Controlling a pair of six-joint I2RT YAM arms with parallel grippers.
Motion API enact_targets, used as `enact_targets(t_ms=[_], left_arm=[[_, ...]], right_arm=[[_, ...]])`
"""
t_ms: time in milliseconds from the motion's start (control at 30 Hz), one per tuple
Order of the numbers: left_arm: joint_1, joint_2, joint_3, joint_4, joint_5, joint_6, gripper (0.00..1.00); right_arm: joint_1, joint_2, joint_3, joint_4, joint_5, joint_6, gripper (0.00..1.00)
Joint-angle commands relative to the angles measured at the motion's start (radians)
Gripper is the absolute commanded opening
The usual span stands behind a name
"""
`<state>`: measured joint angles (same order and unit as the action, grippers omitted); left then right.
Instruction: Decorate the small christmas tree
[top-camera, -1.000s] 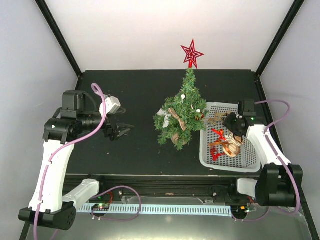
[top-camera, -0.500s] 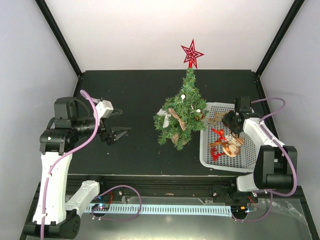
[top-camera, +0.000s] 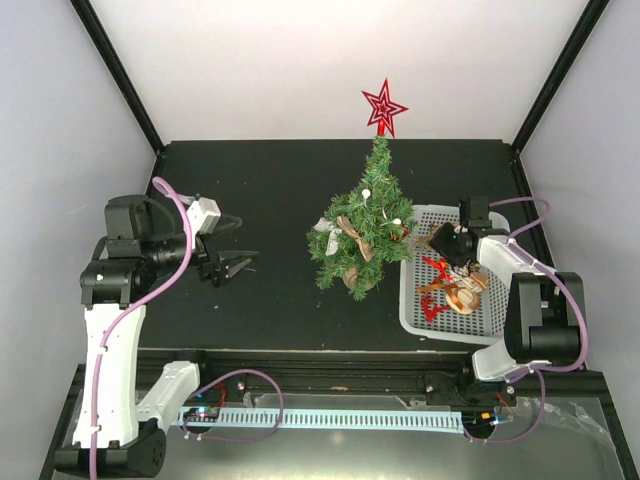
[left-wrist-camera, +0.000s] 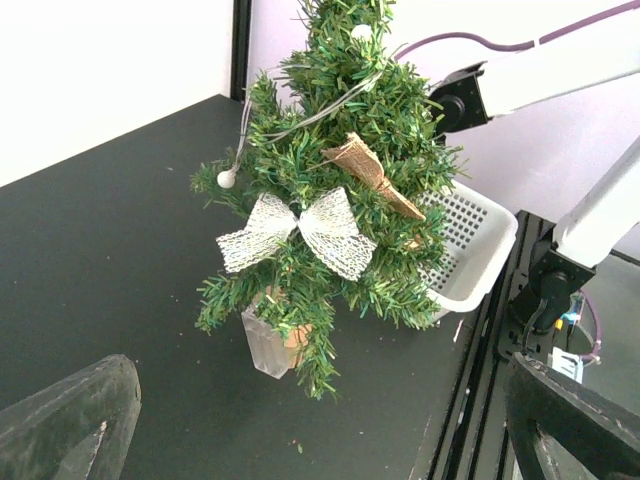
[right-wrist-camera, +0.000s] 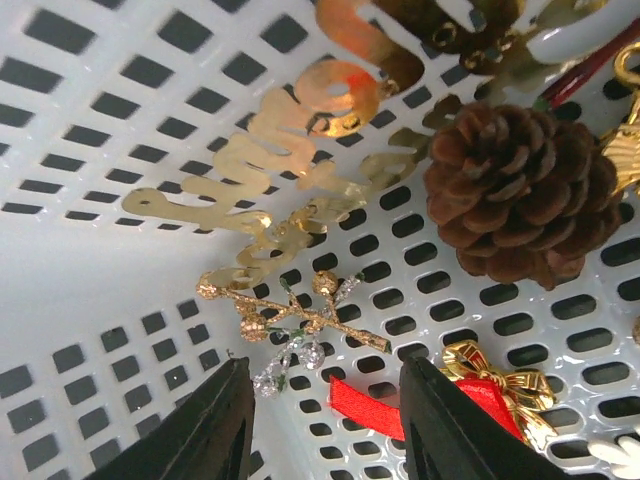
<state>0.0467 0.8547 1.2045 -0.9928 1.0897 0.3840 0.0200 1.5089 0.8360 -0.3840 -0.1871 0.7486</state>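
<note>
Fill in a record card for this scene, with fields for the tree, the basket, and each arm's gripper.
Tree: small green christmas tree, upright, red star on top, white lace bow on its branches
Basket: white perforated plastic basket, right of the tree, holding a brown pine cone and a gold sprig ornament
Left arm: left gripper open, empty, left of the tree
Right arm: right gripper open, over the basket's ornaments

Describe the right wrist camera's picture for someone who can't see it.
The open right gripper points into a white slotted basket of ornaments. A gold sprig lies just ahead of it, near gold lettering, a brown pine cone and a red ribbon.
</note>
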Motion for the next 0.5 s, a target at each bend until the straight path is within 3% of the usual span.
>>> enact_targets(t_ms=[0,467], left_arm=[[0.026,-0.016,-0.015,0.043,0.051,-0.036,0.99],[0.049,-0.031,-0.034,0.063,0.062,-0.054,0.99]], right_arm=[[0.002,0.003,-0.049,0.081,-0.026,0.047,0.41],[0.003,0.034,-0.096,0.163,0.007,0.143,0.38]])
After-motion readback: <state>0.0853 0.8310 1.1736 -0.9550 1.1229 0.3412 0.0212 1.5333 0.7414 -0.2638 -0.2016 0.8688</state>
